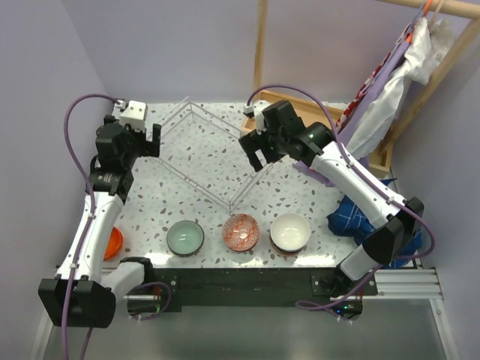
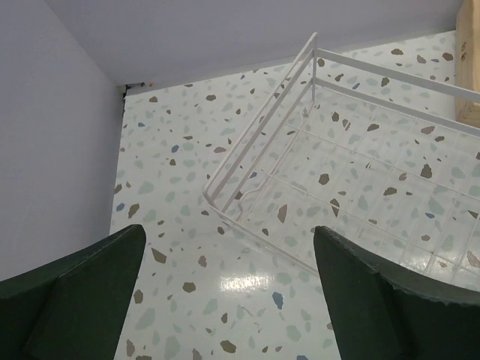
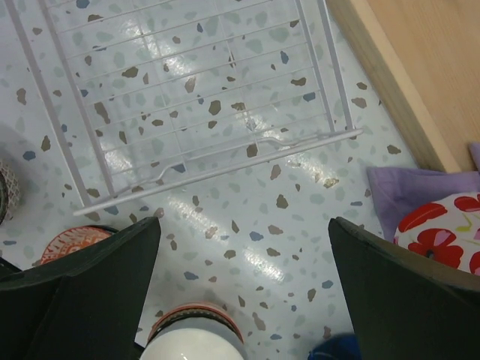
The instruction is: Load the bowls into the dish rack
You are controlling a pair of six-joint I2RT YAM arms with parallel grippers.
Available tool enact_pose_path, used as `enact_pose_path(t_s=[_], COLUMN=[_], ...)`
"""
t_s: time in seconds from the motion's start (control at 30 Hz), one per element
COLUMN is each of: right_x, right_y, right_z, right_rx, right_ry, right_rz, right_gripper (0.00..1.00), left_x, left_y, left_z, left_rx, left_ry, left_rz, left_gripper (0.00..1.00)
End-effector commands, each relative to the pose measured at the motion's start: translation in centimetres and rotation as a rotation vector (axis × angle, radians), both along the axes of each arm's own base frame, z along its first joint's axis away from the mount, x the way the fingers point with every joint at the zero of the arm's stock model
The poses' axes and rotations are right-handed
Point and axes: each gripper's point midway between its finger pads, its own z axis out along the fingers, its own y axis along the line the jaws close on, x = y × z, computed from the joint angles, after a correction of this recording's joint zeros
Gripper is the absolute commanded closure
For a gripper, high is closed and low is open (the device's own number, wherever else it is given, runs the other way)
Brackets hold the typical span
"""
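The wire dish rack [image 1: 201, 150] stands empty at the middle back of the speckled table; it also shows in the left wrist view [image 2: 360, 172] and the right wrist view [image 3: 187, 97]. Three bowls sit in a row near the front edge: pale green [image 1: 185, 238], red-patterned [image 1: 241, 232] and white [image 1: 290, 232]. An orange bowl [image 1: 114, 242] lies at the left edge, partly hidden by the left arm. My left gripper [image 1: 154, 141] [image 2: 229, 232] is open and empty beside the rack's left corner. My right gripper [image 1: 259, 157] [image 3: 244, 225] is open and empty above the rack's right side, with the white bowl [image 3: 195, 337] and the red-patterned bowl [image 3: 71, 240] below it.
A wooden frame [image 1: 371, 146] [image 3: 405, 67] borders the table at the back right. A blue cloth [image 1: 356, 217] lies at the right edge. Cloths, one of them poppy-patterned, hang on a wooden stand [image 1: 409, 67]. A purple wall [image 2: 52, 150] closes the left side.
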Motion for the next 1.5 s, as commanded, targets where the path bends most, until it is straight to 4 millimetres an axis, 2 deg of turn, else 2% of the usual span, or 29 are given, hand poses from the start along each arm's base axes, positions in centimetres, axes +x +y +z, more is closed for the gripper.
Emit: enact_pose_path(t_s=[0.0, 0.1, 0.17, 0.2, 0.23, 0.3, 0.33, 0.37, 0.43, 0.47, 0.5, 0.57, 0.6, 0.67, 0.83, 1.03, 1.33, 1.47], right_x=[-0.3, -0.8, -0.7, -0.1, -0.1, 0.6, 0.1, 0.4, -0.3, -0.2, -0.3, -0.6, -0.5, -0.5, -0.4, -0.4, -0.3, -0.4], right_y=[1.4, 4.0, 5.8, 6.5, 8.6, 10.0, 11.4, 12.4, 14.5, 15.2, 16.0, 17.0, 17.7, 18.4, 20.6, 21.9, 22.5, 22.3], right_z=[2.4, 3.9, 3.9, 5.1, 2.9, 3.1, 2.8, 1.5, 1.0, -0.6, -0.8, -2.0, -3.0, -3.7, -6.5, -8.6, -10.7, -11.5], right_rx=[0.081, 0.14, 0.154, 0.136, 0.08, 0.051, 0.046, 0.03, 0.031, 0.015, 0.039, 0.04, 0.04, 0.036, 0.028, 0.017, -0.01, -0.039], right_ry=[-0.041, -0.074, -0.087, -0.133, -0.1, -0.129, -0.136, -0.123, -0.123, -0.096, -0.082, -0.052, -0.029, -0.02, 0.02, 0.044, 0.064, 0.07], right_rz=[0.056, 0.236, 0.284, 0.286, 0.307, 0.283, 0.301, 0.308, 0.335, 0.338, 0.343, 0.358, 0.366, 0.37, 0.393, 0.408, 0.441, 0.47], right_gripper=[0.01, 0.01, 0.01, 0.02, 0.03, 0.05, 0.06, 0.06, 0.07, 0.09, 0.1, 0.12, 0.12, 0.13, 0.15, 0.21, 0.3, 0.37], left_x=[0.3, 0.2, 0.0, -0.2, -0.3, -1.0, -1.1, -1.5, -2.4, -2.9, -3.4, -4.5, -4.9, -5.9, -7.8, -8.9, -9.4, -9.4], left_y=[1.7, 4.0, 6.4, 6.9, 7.4, 8.7, 9.1, 9.7, 9.9, 10.1, 10.1, 9.6, 9.5, 9.3, 9.3, 9.3, 9.5, 9.4], left_z=[2.8, 2.1, 1.1, 0.8, 0.5, 0.0, -0.2, -0.4, -0.8, -0.7, -1.1, 0.0, -0.3, 0.7, 0.6, 0.4, 0.8, 0.8], left_rx=[-0.063, -0.051, -0.066, -0.075, -0.079, -0.087, -0.094, -0.102, -0.126, -0.131, -0.147, -0.146, -0.144, -0.132, -0.113, -0.093, -0.094, -0.098], left_ry=[-0.033, 0.049, 0.101, 0.124, 0.137, 0.165, 0.178, 0.193, 0.22, 0.22, 0.227, 0.179, 0.176, 0.14, 0.147, 0.149, 0.137, 0.139], left_rz=[0.078, 0.157, 0.213, 0.223, 0.227, 0.262, 0.273, 0.293, 0.319, 0.337, 0.348, 0.34, 0.339, 0.342, 0.361, 0.367, 0.385, 0.379], left_gripper=[0.0, 0.0, 0.0, 0.0, 0.0, 0.0, 0.0, 0.0, 0.01, 0.01, 0.01, 0.01, 0.01, 0.01, 0.01, 0.01, 0.0, 0.0])
